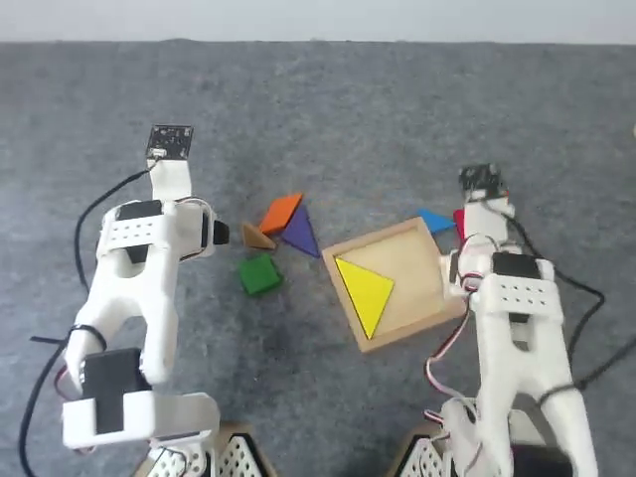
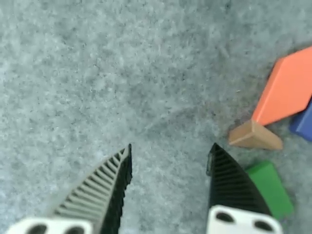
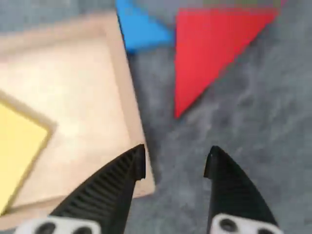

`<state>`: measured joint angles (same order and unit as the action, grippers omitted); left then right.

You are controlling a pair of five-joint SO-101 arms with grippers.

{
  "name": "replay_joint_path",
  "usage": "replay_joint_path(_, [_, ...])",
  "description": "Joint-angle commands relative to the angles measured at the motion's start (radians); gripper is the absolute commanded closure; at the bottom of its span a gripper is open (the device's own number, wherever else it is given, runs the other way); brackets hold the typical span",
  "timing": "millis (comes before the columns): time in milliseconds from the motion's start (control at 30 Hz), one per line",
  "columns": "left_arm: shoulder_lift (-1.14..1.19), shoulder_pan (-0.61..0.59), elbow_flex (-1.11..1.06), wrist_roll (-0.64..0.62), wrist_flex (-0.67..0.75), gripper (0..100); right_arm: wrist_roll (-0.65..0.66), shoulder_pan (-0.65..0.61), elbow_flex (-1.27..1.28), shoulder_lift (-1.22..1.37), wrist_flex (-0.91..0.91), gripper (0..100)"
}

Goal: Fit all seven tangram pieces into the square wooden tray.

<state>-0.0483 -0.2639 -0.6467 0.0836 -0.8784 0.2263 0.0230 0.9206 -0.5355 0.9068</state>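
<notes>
The left arm [image 1: 134, 288] and the right arm [image 1: 517, 318] are built of white plastic shells with black servo motors [image 1: 111, 370] at the joints. Thin black cables [image 1: 111, 191] loop off them. A small dark circuit board [image 1: 169, 141] tops each wrist. The left gripper [image 2: 171, 148] and the right gripper [image 3: 176, 147] have black, ribbed, pointed fingers [image 2: 229, 180] on white mounts with round holes.

Robot lab: grey felt tabletop [image 1: 397, 109]
</notes>
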Motion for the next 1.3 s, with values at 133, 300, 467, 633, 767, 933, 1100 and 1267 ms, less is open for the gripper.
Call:
replay_joint_path(133, [-0.005,0.003,0.007,-0.005,0.02,75,0.057,0.088,-0.222,-0.11,0.085,78.6])
replay_joint_path(300, [-0.005,0.002,0.007,-0.003,0.02,75,0.046,0.094,-0.304,0.101,0.025,78.3])
replay_joint_path(467, [-0.005,0.002,0.005,-0.003,0.02,75,-0.081,0.101,-0.477,0.364,0.031,67.4])
replay_joint_path(633, [-0.005,0.002,0.005,-0.003,0.02,75,-0.302,0.047,-0.621,0.605,0.01,65.6])
replay_joint_path(767, [-0.005,0.0,0.005,-0.003,0.02,75,-0.476,0.024,-0.773,0.763,0.018,65.5])
replay_joint_path(933, [-0.005,0.0,0.005,-0.002,0.02,75,-0.546,0.016,-0.914,0.894,0.018,65.3])
replay_joint_path(1100, [-0.005,0.0,0.007,-0.002,0.02,75,-0.548,0.015,-0.964,0.983,0.018,65.3])
replay_joint_path(1267, [-0.005,0.0,0.007,-0.002,0.02,75,-0.523,-0.008,-0.97,1.001,0.019,64.7])
